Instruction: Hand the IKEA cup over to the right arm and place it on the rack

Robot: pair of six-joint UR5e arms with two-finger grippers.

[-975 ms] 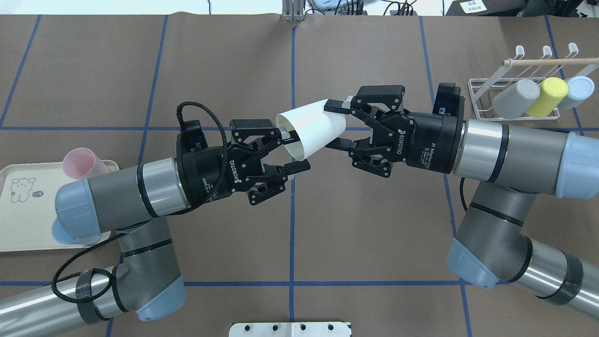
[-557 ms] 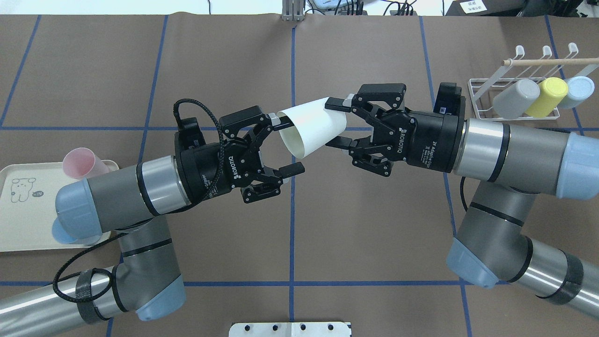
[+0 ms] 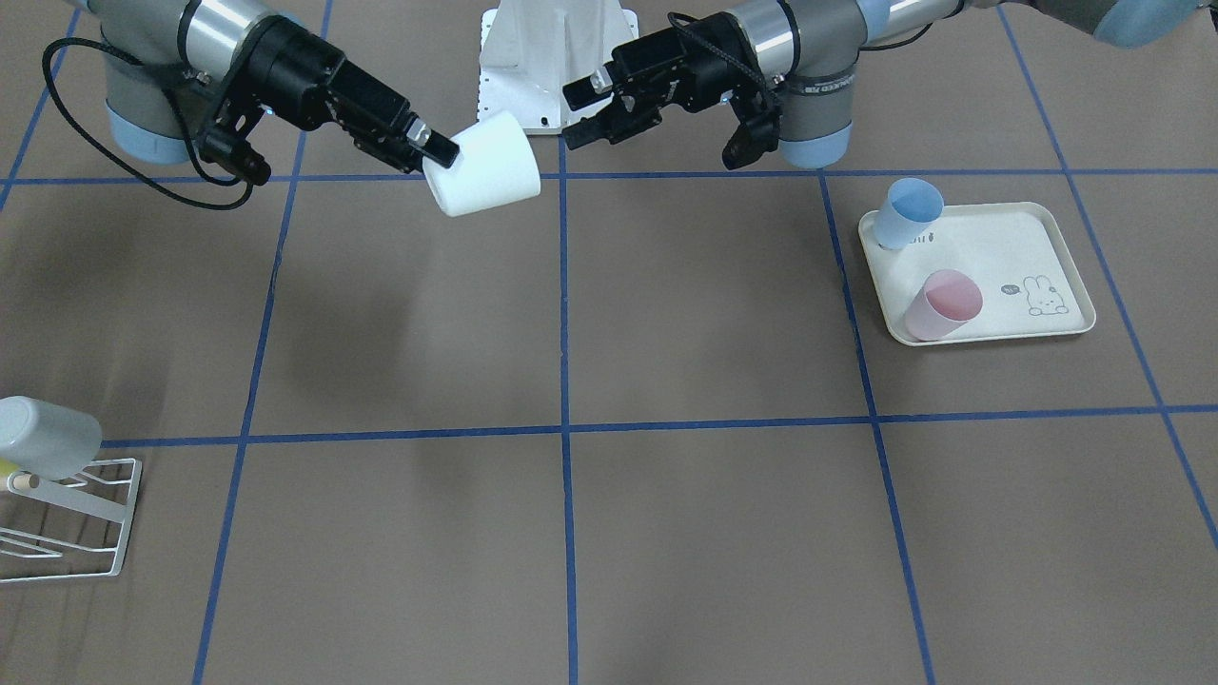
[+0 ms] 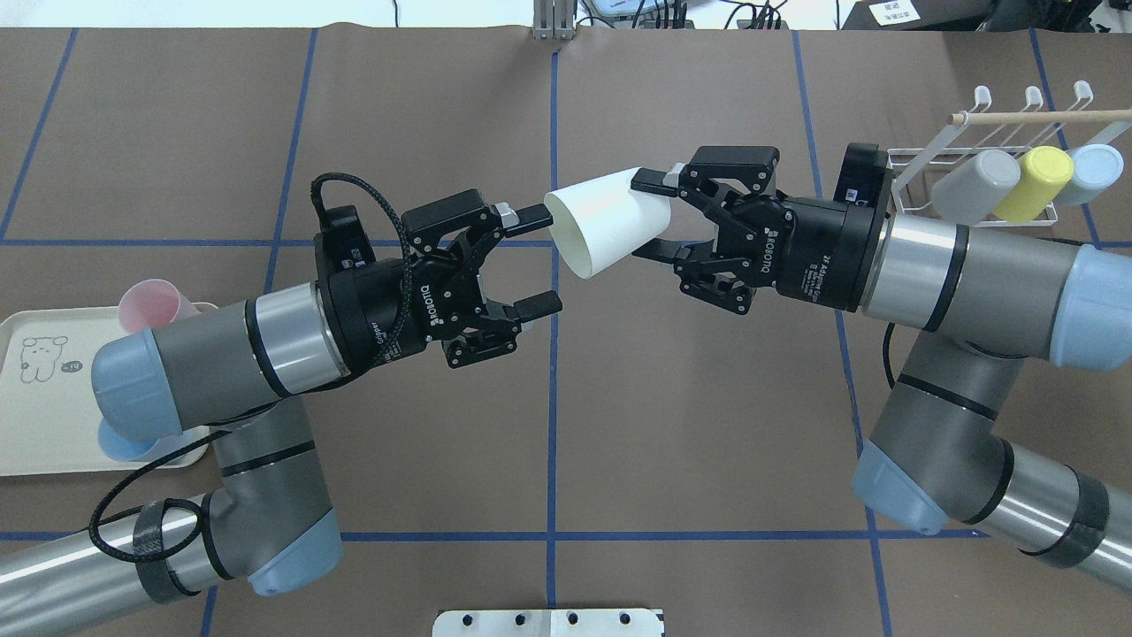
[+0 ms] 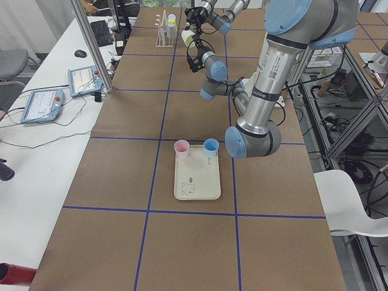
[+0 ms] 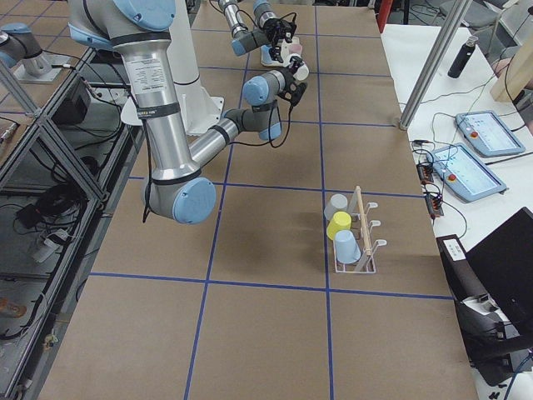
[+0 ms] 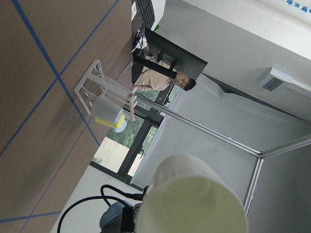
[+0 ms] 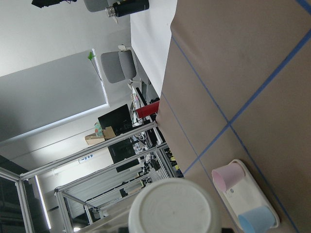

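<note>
Just changed: the left gripper (image 4: 541, 261) is backing away from the white cup (image 4: 606, 221). A second ago one of its fingers was hooked inside the rim; now its fingers are standing wide apart, with a clear gap to the cup's mouth.
Right gripper (image 4: 650, 217): its fingers are clamping the cup's closed end, both outside, on opposite sides of the cup. It is carrying the cup alone, a little nearer the rack (image 4: 980, 95) than before.
Cup's place: it is hanging in mid-air over the desk (image 4: 707, 398), lying on its side with the mouth pointing away from the rack, and is well apart from the rack.
Meaning for the task: the transfer is looking finished to me. What is remaining is the carry to the rack and slipping the cup onto a prong.
Rack: thin white wire with slanted prongs and a pale wooden dowel (image 4: 1017, 116) running across the top. A grey cup (image 4: 977, 186), a yellow cup (image 4: 1035, 181) and a pale blue cup (image 4: 1089, 172) are sitting slanted on it, and I cannot tell which prong is free.
Cup's make: it is looking like smooth, matt, tapered plastic, wider at the mouth, and probably slippery under hard fingers.
Desk: dull brown paper is covering it, with blue tape lines crossing.
</note>
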